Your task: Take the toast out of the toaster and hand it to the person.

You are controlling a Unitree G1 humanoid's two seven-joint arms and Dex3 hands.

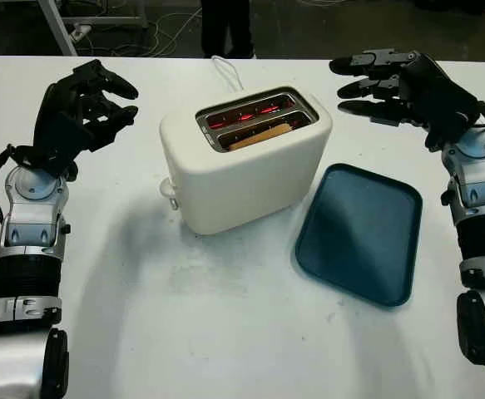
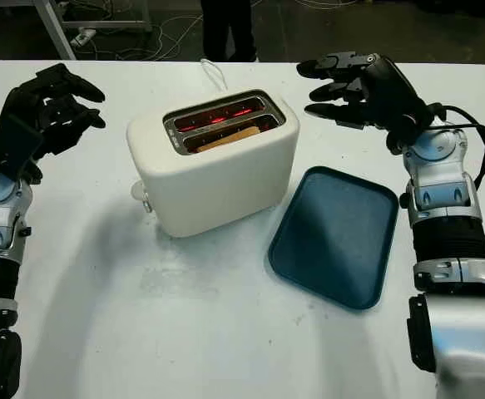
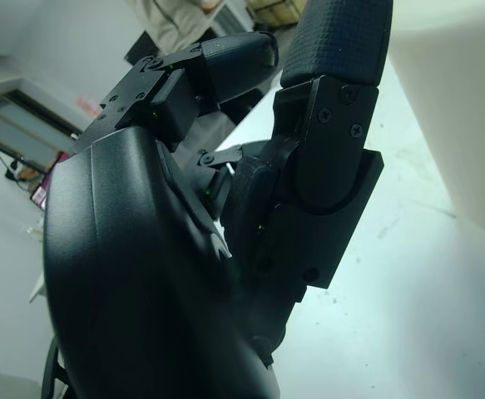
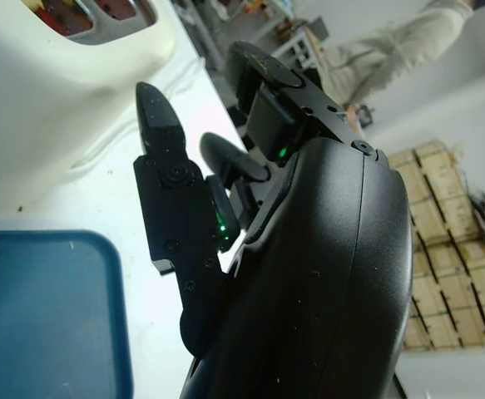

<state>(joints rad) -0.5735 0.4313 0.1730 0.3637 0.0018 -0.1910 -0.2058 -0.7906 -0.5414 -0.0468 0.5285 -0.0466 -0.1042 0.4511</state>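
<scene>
Two slots sit in the top of the toaster (image 1: 246, 158), and your toast (image 1: 260, 134) is still down in the nearer one, its brown edge just showing beside the red glow. You're at the waiting step. Your right hand (image 2: 348, 86) hangs empty and uncurled beside the toaster's far corner, above the table (image 1: 225, 332); your left hand (image 1: 88, 104) hovers off the other side with fingers bent, holding nothing. Next, I judge, you need to bring the right hand over that slot and pinch the toast's exposed edge. A blue tray (image 1: 360, 233) lies close by. Your head views show the person's legs (image 1: 225, 29) across the table; the right wrist view shows the torso (image 4: 392, 46).
</scene>
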